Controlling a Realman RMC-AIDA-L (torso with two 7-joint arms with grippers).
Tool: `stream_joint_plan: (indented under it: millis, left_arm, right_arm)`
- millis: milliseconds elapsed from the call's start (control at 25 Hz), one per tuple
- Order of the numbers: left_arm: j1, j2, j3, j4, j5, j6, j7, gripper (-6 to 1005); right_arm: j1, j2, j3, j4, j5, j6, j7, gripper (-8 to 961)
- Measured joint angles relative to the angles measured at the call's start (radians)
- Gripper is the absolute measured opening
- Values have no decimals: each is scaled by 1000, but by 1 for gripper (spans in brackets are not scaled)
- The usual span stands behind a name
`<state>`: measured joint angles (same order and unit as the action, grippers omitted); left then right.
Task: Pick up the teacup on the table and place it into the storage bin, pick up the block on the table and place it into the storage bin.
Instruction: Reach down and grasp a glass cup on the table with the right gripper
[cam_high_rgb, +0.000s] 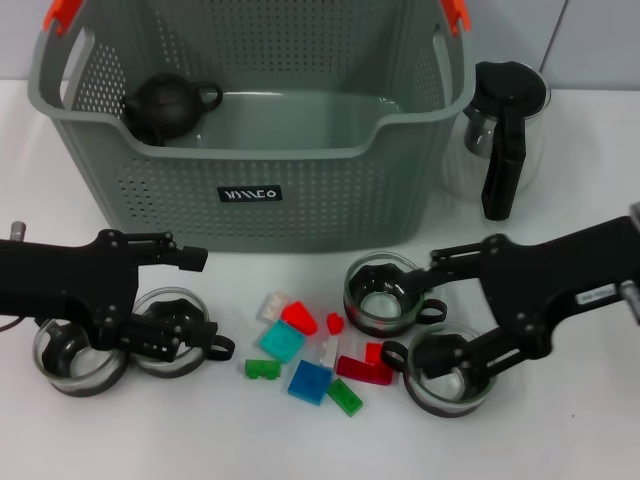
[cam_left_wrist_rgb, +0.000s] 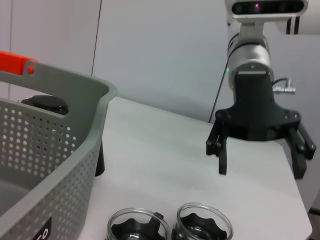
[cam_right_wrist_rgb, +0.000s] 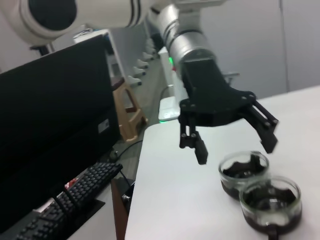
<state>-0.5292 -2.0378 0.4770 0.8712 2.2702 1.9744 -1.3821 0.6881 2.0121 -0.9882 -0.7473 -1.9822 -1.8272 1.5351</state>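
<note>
While both arms reach in well above the near half of the scene, the details run as follows.

Surface: white surface, meeting a pale wall at the far edge; in the right wrist view a dark monitor and a keyboard sit beyond its left end.

Left arm pose: left pincer extends from the left edge toward the middle, held well above two glass teacups; its fingers are spread apart, holding nothing.

Left teacups: outer teacup and inner teacup stand touching side by side at near left, under the pincer.

Storage bin: storage bin stands at far centre-left, with orange clips on its handles and a black label on its front.

Teapot: black teapot rests inside the bin, in its far left corner.

Blocks: coloured blocks lie scattered in the near middle, between the two pincers.

Right teacups: far teacup and near teacup sit right of the blocks, close together.

Right arm pose: right pincer comes in from the right edge, well above these two cups, its fingers apart and empty.

Kettle: glass kettle with a black handle stands at far right, just beside the bin.
</note>
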Motion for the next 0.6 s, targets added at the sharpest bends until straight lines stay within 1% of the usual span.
stream_joint_plan:
  millis: [160,280,440,600]
  left_arm:
    - [-1,-2,0,-2,0,-1,0,934]
    - [1,-4,-2,-2,0,-2,0,934]
    - [2,-6,-3,-2,0,-2,0,934]
    - [2,-7,-2,-3,0,4,0,934]
  right_arm:
    - [-46,-12,31,-81,0,-54,101,942]
    - [-65,-23,80,-122,-13,-104,194,942]
    - [-81,-50,128,-133,-57,-124,349,942]
    - [-92,-64,165,-135,-111,-139,456,941]
